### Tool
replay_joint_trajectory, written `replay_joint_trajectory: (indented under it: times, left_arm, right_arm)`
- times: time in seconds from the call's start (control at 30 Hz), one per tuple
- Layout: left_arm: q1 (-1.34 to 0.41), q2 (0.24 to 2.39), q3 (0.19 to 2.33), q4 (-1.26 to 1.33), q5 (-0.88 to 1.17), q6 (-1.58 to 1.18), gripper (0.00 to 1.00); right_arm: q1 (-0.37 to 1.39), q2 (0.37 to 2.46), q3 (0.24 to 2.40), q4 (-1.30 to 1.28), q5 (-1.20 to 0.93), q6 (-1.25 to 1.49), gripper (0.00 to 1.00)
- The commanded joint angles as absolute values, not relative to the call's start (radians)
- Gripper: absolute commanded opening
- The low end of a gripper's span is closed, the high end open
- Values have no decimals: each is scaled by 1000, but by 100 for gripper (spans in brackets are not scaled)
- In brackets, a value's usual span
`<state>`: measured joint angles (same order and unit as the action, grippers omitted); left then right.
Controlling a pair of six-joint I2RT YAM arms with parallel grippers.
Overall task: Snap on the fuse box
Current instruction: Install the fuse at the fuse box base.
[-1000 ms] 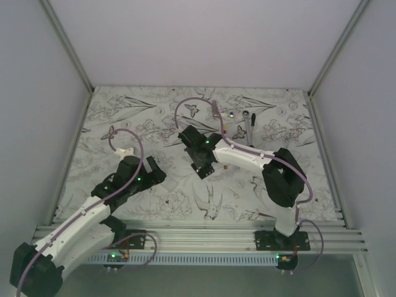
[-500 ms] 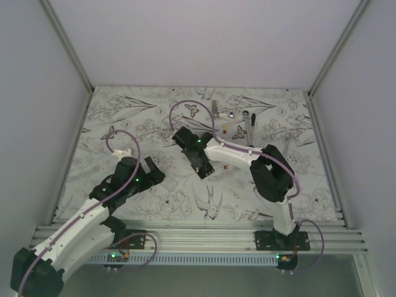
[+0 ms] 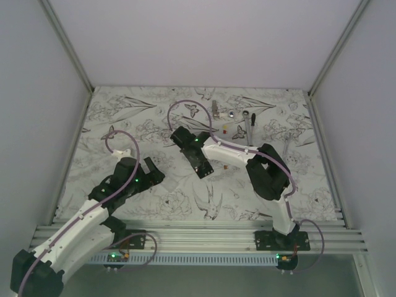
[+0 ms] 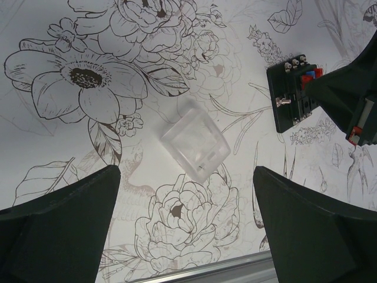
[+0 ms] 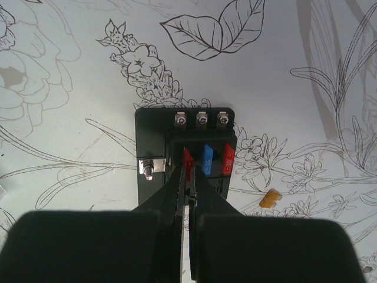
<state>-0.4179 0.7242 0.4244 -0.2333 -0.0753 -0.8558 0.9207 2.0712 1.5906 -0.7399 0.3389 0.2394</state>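
Black plastic, the fuse box [image 5: 154, 141] lies flat on the flowered table [image 5: 70, 88], and its near half is hidden under the right gripper [image 5: 188, 180]. The jaws of this gripper are pressed together, with the tips at the left red fuse [image 5: 187, 158]; whether they pinch it, I cannot tell. The left gripper [image 4: 185, 188] is spread wide and holds nothing. A clear cover [image 4: 195, 143] lies below it, faint against the print. One amber fuse [image 5: 270, 198] lies loose beside the box.
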Motion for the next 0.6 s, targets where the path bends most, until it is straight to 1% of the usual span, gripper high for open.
replay_joint_trajectory:
  times: [0.0,0.23,0.37,0.57]
  left_arm:
    - [-412,714,414,-258,-63,-861,100]
    - [-411,714,416,-259,-56,-860,100]
    - [-411,716,417,-259,-55,-864,100]
    - [-411,707,417,-259,-48,-871,100]
  right_arm:
    - [936,2094,1623,-762,343,226,0]
    - [937,2122,1639,-820,348,209,0]
    - [943,2102,1622,-779,296,182,0]
    - [945,2104,1629,-741,286,184,0]
